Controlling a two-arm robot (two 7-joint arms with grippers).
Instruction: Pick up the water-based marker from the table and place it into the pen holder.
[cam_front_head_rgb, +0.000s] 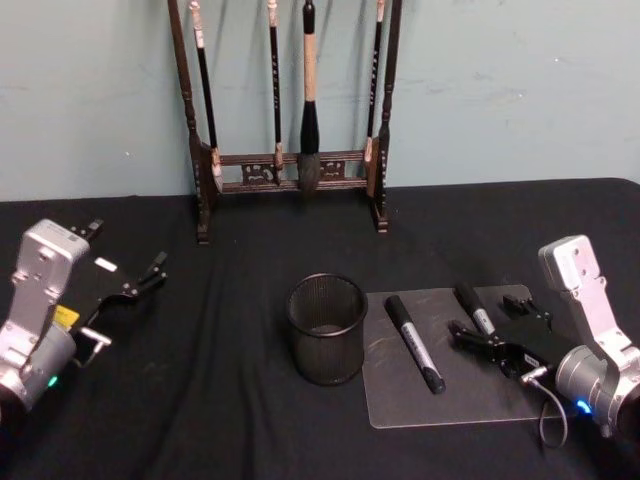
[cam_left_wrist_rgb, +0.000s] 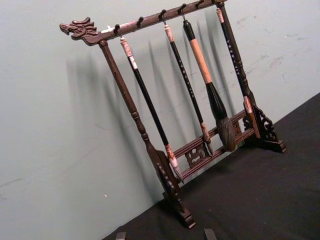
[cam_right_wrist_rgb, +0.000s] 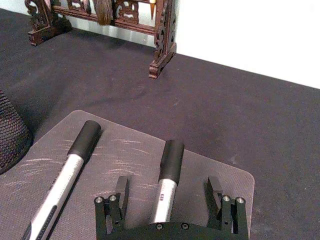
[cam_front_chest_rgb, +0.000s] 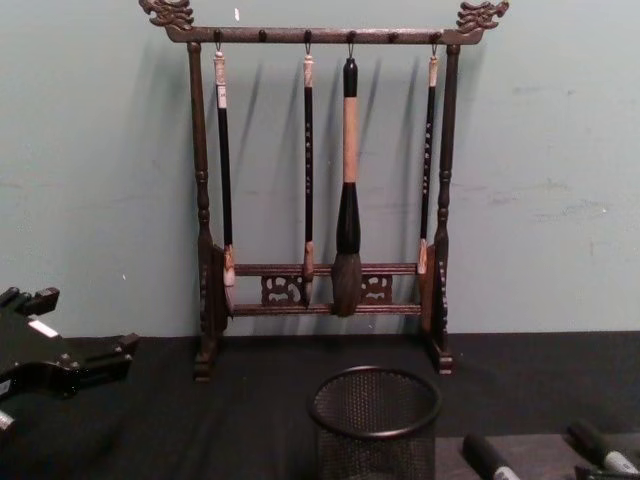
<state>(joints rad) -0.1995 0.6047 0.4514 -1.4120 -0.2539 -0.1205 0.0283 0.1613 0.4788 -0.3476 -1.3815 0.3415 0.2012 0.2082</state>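
Observation:
Two black-capped, silver-bodied markers lie on a grey mat. One marker lies nearer the pen holder; the other marker lies to its right. My right gripper is open and low over the mat, its fingers either side of the right-hand marker without touching it. The pen holder, a black mesh cup, stands upright just left of the mat and looks empty. At the table's left my left gripper stands open, far from both.
A tall dark wooden brush rack with several hanging brushes stands at the back against the wall. Black cloth covers the table. Open cloth lies between the left gripper and the pen holder.

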